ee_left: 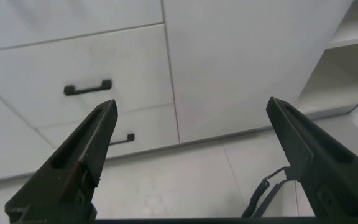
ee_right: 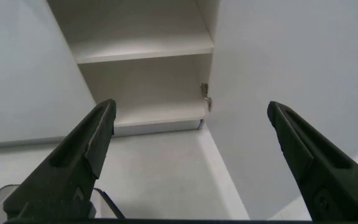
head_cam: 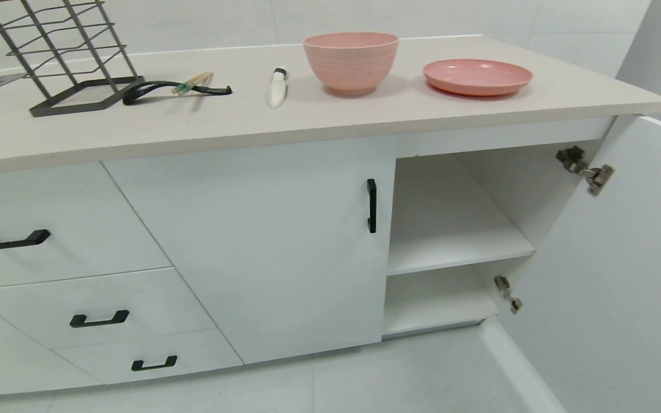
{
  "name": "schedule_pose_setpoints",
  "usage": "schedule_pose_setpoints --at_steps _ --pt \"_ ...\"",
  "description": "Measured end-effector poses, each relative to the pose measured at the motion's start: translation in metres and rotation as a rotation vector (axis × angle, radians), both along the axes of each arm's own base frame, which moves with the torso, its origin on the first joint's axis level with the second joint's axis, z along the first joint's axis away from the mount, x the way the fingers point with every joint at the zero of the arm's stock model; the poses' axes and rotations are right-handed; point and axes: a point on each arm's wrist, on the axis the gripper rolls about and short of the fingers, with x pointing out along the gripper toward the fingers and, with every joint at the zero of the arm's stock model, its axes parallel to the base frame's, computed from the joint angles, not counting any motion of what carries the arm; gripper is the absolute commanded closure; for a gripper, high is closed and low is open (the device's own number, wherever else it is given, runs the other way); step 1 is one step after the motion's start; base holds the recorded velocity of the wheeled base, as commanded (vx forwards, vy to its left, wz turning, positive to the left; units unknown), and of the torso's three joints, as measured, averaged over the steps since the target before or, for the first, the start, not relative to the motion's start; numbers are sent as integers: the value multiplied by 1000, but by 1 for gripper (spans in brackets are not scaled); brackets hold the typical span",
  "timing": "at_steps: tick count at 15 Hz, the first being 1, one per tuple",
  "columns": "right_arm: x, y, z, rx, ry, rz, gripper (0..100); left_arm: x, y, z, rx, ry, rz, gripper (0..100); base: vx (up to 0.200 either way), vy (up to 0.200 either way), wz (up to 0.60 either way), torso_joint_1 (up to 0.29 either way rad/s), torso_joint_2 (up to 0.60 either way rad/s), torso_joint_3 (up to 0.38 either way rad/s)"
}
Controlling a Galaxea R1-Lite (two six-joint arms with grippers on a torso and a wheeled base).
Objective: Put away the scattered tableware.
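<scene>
Bowl (head_cam: 351, 60) is set on the counter (head_cam: 365, 117), plate (head_cam: 477, 76) just right of it, knife (head_cam: 278, 87) just left, chopsticks (head_cam: 193, 84) farther left. Left gripper (ee_left: 191, 104) and right gripper (ee_right: 191, 106) are held wide open below it.

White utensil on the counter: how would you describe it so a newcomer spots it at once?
On the pale countertop, find the pink bowl near the middle. The white utensil lies just to the robot's left of it, not touching. It is the only white piece, short, with a dark band near its far end, unlike the wooden chopsticks farther left.
</scene>
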Motion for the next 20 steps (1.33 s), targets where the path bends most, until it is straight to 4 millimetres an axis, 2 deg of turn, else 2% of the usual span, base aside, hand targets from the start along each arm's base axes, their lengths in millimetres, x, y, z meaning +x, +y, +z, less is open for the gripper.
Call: schedule_pose_setpoints --at_steps 4,8,16,20 --pt "0 0 0 3 0 -3 0 0 0 0 1 0 5 0 0 0 0 0 0 0" --pt "0 0 0 3 0 -3 0 0 0 0 -4 1 13 0 200 -150 0 1 0 4" --pt "0 0 0 3 0 -3 0 0 0 0 -35 2 16 0 0 0 0 0 0 0" --pt "0 0 0 4 0 -3 0 0 0 0 -37 1 15 0 200 0 0 2 0 2"
